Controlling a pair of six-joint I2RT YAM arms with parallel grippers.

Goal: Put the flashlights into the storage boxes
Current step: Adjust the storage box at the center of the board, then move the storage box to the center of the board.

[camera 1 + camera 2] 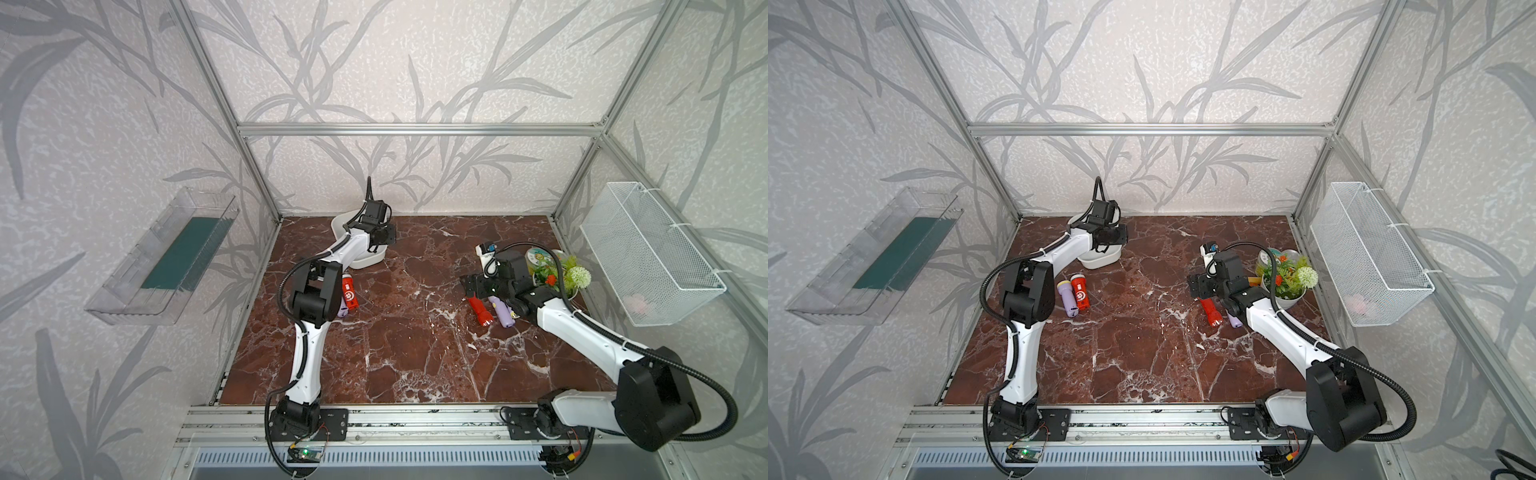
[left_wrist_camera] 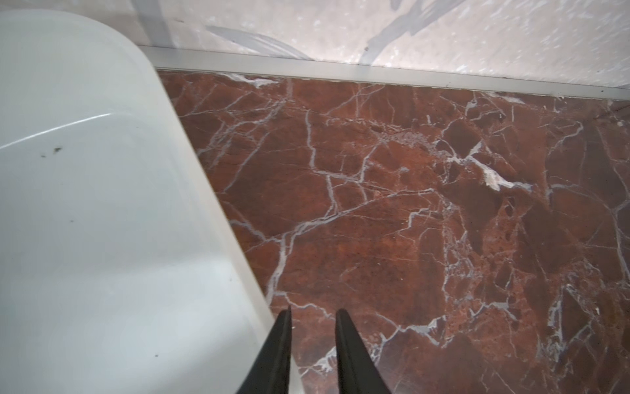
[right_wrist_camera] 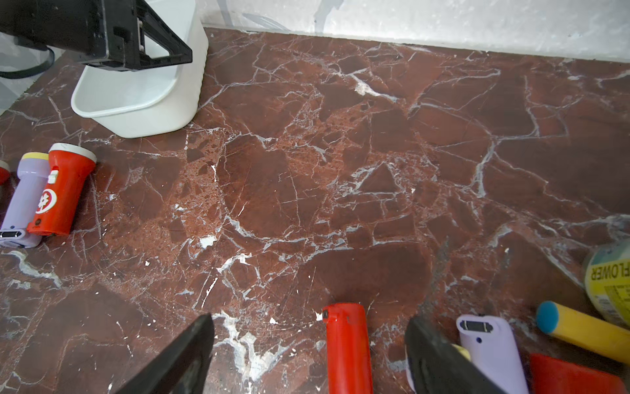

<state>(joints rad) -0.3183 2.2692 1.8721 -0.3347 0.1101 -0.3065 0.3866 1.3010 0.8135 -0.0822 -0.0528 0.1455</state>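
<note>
Marble tabletop: your right gripper is straddling a red flashlight, jaws wide; closing risks clipping the lavender flashlight alongside. Farther back, your left gripper, barely parted and empty, is crowding the rim of the white tub.

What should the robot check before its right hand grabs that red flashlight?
1. Right gripper open: ok.
2. Red flashlight between its jaws: ok.
3. Lavender flashlight clear of the grip: not ok, it lies close beside the gripper.
4. White tub has room: ok, the part in view is bare.
5. Left gripper clear of the tub: not ok, it hangs over the rim.
6. Left gripper empty: ok.
</note>
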